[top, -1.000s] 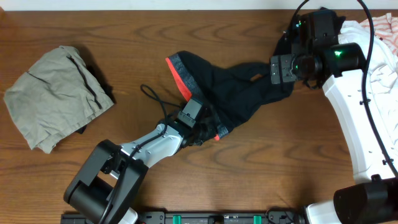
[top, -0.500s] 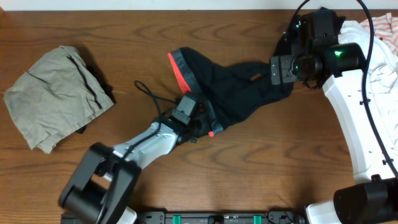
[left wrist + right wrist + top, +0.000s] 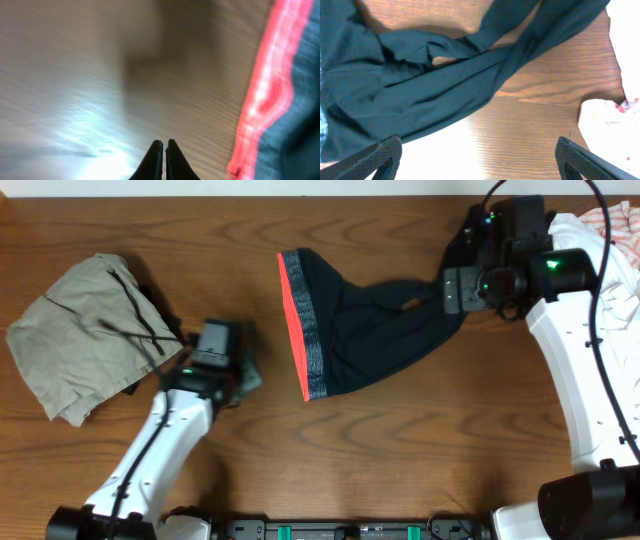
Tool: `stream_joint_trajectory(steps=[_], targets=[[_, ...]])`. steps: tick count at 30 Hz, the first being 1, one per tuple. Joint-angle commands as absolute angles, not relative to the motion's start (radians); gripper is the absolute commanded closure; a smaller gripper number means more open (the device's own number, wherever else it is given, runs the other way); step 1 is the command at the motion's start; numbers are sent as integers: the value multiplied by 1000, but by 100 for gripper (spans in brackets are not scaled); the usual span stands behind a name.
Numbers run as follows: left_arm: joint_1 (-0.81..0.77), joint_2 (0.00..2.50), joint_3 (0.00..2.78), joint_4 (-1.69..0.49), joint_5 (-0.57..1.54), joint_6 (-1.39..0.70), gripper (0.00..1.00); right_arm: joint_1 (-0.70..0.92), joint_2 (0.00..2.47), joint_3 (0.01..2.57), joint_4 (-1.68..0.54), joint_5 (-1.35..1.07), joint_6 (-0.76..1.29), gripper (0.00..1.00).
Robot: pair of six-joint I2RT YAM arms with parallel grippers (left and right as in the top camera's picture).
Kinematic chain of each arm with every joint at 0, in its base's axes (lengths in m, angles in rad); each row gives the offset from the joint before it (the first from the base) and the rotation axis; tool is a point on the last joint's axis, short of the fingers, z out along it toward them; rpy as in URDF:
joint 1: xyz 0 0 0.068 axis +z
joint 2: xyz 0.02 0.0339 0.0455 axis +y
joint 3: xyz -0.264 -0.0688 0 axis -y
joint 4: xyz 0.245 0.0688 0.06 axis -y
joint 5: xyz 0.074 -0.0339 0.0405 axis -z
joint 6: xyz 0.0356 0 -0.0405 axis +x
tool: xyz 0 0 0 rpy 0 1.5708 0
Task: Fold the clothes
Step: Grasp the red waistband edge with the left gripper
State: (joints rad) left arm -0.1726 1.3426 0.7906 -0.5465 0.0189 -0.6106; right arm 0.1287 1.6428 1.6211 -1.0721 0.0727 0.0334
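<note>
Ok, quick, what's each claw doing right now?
Left claw: shut, holding nothing.
Right claw: open, empty, over the leggings.

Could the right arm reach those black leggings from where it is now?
Probably yes: the right gripper hangs open right above the leggings, over their leg end, and nothing lies between them.

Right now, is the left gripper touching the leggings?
Apart. Overhead, bare table lies between the left gripper and the leggings; the left wrist view shows its shut jaws clear of the fabric.
</note>
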Motion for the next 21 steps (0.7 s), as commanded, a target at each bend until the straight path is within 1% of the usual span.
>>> stream_joint_trajectory(steps=[1,5,6,7,8,10,14,16,21], targets=[[-96,1324,789,-571,-4,-559,94,101,1647,1623,-1070,77,30,4],[-88,1326,789,-535,202,-542,93,90,1647,1623,-1070,74,30,3],[-94,1327,789,-531,235,-543,75,90,1647,1623,-1070,74,30,3],[-105,1328,789,-530,263,-545,54,90,1647,1623,-1070,74,30,3],[-122,1332,789,-532,281,-560,40,90,1647,1623,-1070,74,30,3],[-152,1341,789,-538,284,-586,37,90,1647,1623,-1070,74,30,3],[-221,1369,780,-537,284,-648,35,90,1647,1623,-1071,74,30,2],[-257,1393,776,-525,284,-699,30,90,1647,1623,-1073,74,30,2],[-354,1485,775,-440,285,-817,23,90,1647,1623,-1077,67,30,2]])
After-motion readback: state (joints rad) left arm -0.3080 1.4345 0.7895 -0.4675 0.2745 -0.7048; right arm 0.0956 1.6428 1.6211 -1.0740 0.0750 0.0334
